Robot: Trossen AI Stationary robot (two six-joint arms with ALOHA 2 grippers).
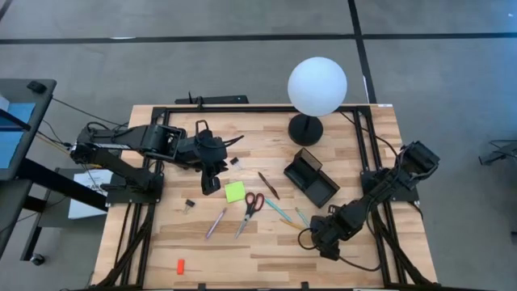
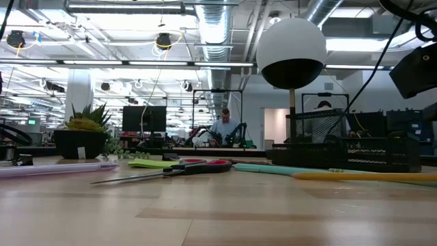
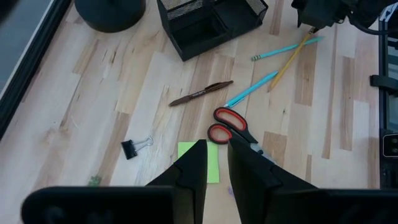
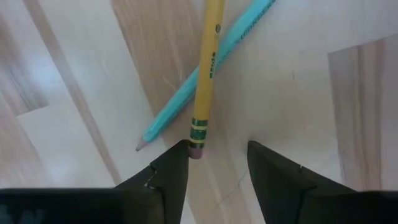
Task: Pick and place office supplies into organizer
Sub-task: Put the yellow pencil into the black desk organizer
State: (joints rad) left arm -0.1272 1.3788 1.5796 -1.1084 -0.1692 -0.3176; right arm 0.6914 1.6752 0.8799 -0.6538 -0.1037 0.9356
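Observation:
The black mesh organizer [image 1: 311, 179] stands right of the table's centre. Left of it lie red-handled scissors [image 1: 250, 212], a lime-green sticky pad [image 1: 234, 191], a dark pen [image 1: 268, 184] and a purple pen [image 1: 216, 222]. My left gripper [image 1: 212, 186] hovers by the pad's left edge; in its wrist view the fingers [image 3: 216, 155] stand narrowly open over the pad [image 3: 213, 163], near the scissors' handles [image 3: 233, 127]. My right gripper [image 1: 317, 230] is low at the crossed yellow pencil [image 4: 205, 68] and teal pencil [image 4: 186, 99], open [image 4: 217, 155]. My right gripper's one finger [image 4: 174, 165] stands right beside the yellow pencil's eraser end [image 4: 196, 148], which lies on the table just inside the open fingers. Whether finger and eraser touch, I cannot tell.
The white globe lamp [image 1: 317, 86] on its round black base [image 1: 305, 129] stands behind the organizer. A black binder clip [image 1: 190, 204] lies left of the pad and a red-orange piece [image 1: 180, 265] near the front edge. A potted plant [image 2: 85, 133] shows in the low view.

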